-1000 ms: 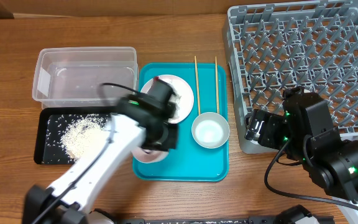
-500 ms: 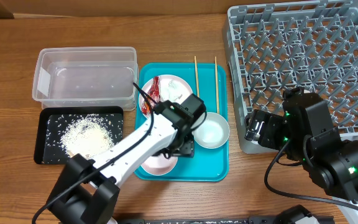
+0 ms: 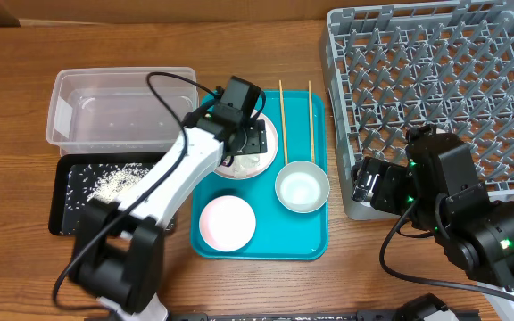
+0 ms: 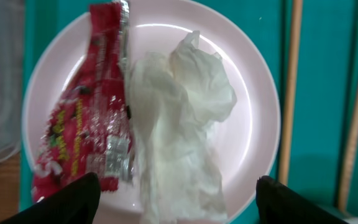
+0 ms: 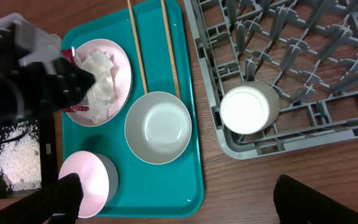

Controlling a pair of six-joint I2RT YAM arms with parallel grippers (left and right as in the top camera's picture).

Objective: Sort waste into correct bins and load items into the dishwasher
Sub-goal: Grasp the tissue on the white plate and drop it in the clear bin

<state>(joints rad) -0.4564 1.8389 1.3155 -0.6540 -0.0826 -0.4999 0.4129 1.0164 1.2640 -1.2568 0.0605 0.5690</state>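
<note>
The red-and-white snack wrapper [image 4: 79, 137] and crumpled white paper [image 4: 179, 118] lie on a white plate [image 4: 253, 118] at the back of the teal tray [image 3: 315, 236]. My left gripper [image 4: 179, 208] hovers right above them, open, with nothing between its fingers [image 4: 67, 202]. Rice grains [image 3: 114, 183] lie in the black tray [image 3: 65, 223], in front of the clear tub [image 3: 123, 107]. A bowl [image 3: 302, 187], a round dish [image 3: 227, 223] and two chopsticks [image 3: 282, 120] rest on the teal tray. A small cup [image 5: 249, 110] sits in the grey dish rack [image 3: 435, 89]. My right gripper [image 5: 191, 199] is open and holds nothing.
The right arm [image 3: 444, 205] stands by the rack's front left corner, above bare wooden table [image 3: 373, 267]. The left arm [image 3: 168, 187] crosses over the black tray and the teal tray's left edge.
The left gripper opened and swung from the round dish at the tray's front back to above the plate with the wrapper. The right arm has not moved.
</note>
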